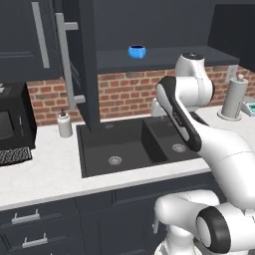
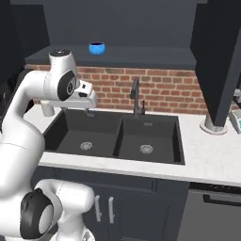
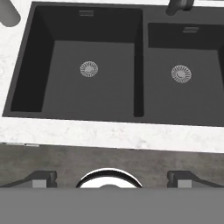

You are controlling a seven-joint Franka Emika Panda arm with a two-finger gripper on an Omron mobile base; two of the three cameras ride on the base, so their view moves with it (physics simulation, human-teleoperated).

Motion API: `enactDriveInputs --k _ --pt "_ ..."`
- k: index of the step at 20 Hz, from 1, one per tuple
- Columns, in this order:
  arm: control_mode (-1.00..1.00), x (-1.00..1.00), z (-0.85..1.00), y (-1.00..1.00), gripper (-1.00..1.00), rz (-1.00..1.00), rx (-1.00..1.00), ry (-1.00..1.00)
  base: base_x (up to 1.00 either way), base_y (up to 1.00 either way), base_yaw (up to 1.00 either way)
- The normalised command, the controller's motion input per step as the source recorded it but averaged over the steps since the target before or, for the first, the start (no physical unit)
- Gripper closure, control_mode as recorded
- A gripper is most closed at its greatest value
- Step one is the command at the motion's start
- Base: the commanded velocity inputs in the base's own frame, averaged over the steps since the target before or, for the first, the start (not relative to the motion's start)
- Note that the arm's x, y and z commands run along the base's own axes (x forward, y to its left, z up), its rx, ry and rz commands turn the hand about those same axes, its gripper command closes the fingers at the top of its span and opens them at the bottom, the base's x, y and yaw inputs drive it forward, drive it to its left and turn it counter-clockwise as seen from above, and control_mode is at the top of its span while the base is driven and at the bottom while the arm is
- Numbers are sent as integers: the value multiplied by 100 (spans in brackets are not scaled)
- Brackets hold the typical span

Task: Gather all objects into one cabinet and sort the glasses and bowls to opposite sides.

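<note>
Tool (image 3: 112, 178): jaws spread wide, holding nothing, pointing down over the front edge of the desk (image 3: 109, 133) before the sink.
Blue bowl (image 1: 137, 51): upright on the bottom shelf of the open charcoal wall cabinet (image 1: 164, 59), toward its left part, above the sink.
Double sink (image 2: 117, 136): black, two basins with a drain in each; dark faucet (image 2: 135, 98) behind the divider.
Soap dispenser (image 1: 64, 124): on the desk left of the sink.
Paper towel holder (image 1: 233, 99): on the desk to the right.
</note>
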Motion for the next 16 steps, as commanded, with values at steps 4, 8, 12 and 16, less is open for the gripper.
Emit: enactDriveInputs --k 4,8,12,16 --pt "100 0 0 0 -100 0 0 0 19 26 4" --pt "100 0 0 0 -100 0 0 0 28 3 3" --pt "100 0 0 0 -100 0 0 0 42 0 2" --pt "100 0 0 0 -100 0 0 0 36 7 2"
